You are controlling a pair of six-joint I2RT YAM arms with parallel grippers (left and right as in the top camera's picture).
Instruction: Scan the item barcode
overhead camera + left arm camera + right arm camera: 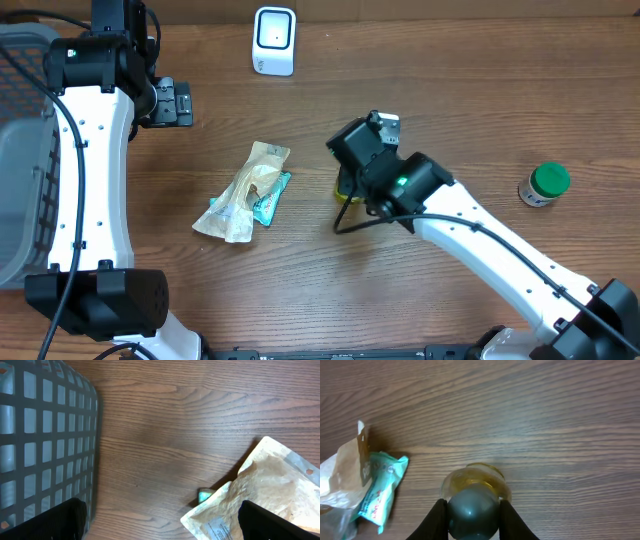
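Observation:
My right gripper [472,510] is shut on the dark round cap [473,512] of a small bottle of yellow liquid [470,476], one finger pressed to each side of the cap. In the overhead view the bottle [345,188] shows only as a yellow sliver under the right wrist [375,160], mid-table. No barcode shows on it. The white scanner [274,40] stands at the table's back edge. My left gripper [175,102] stands open and holds nothing, between the basket and a tan pouch [270,495].
A grey mesh basket [20,150] fills the left edge. The tan pouch [245,190] lies on a teal packet [272,197] left of the bottle. A green-capped jar [545,184] stands at the right.

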